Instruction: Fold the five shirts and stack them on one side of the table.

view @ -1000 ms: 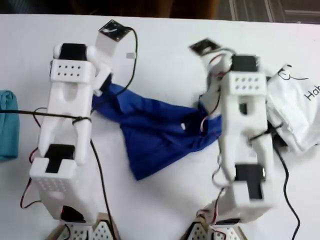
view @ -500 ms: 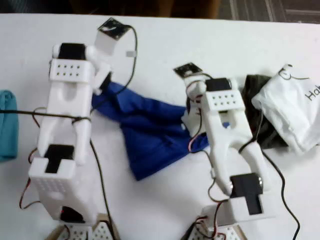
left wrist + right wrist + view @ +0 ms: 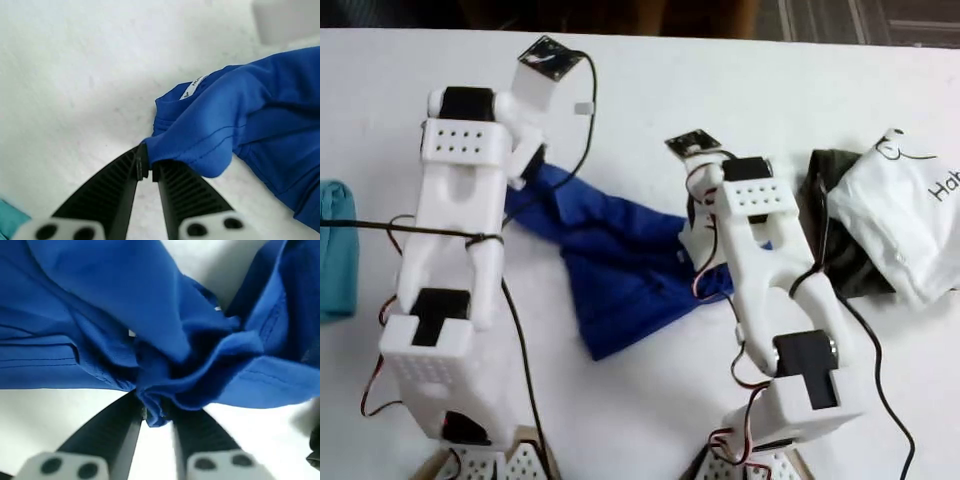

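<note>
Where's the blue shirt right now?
The blue shirt lies mid-table in the high view, held between the left gripper and the right gripper, each pinching one end.

White table (image 3: 650,80) with dark floor (image 3: 400,10) past its far edge

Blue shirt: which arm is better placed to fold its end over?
Probably right. The right gripper, shut on the blue shirt, holds a bunched end above the cloth; the left gripper holds the opposite edge.

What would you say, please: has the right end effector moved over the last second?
Yes. In the high view the right end effector, shut on the blue shirt, shifted left, away from the white shirt.
</note>
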